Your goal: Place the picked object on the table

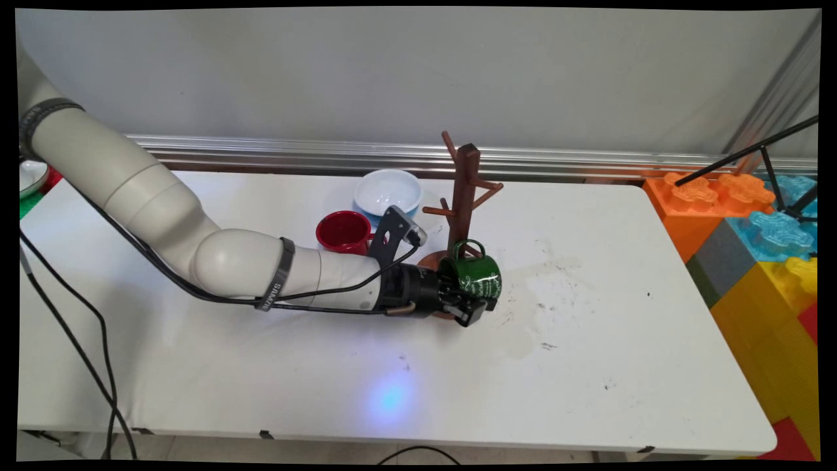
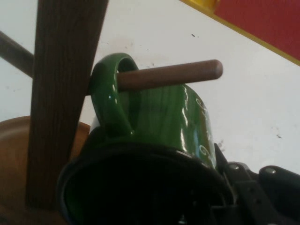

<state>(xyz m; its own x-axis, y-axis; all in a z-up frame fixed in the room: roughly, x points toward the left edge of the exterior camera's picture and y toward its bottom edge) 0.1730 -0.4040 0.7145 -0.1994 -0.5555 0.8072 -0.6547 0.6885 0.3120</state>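
**Green mug held at the wooden mug tree**

In the main view the arm reaches in from the upper left of the frame and lies low across the desk [image 1: 588, 366], ending near the middle of the picture. The tool [image 1: 474, 306] is clamped on a green mug [image 1: 480, 275]. The mug is tipped on its side, with its mouth turned back toward the tool and its handle uppermost. One black finger shows along the mug's lower side in the main view.

The mug sits just right of the mug tree [image 1: 465, 196], low down by the tree's round wooden base. In the hand view the mug [image 2: 164, 122] fills the centre and lower part of the frame. Its handle loops around a wooden peg [image 2: 178, 75] that sticks out to the right from the tree's dark post [image 2: 61, 93]. The peg passes through the handle's opening, and the handle's top seems to touch the peg. The tree's base shows at the lower left of the hand view.

Left of the tree in the main view, behind the arm's wrist, stands a red mug [image 1: 343, 230]. A white bowl [image 1: 388, 191] sits just above it in the frame. Coloured building blocks [image 1: 752, 235] are stacked at the right edge, beside the desk.
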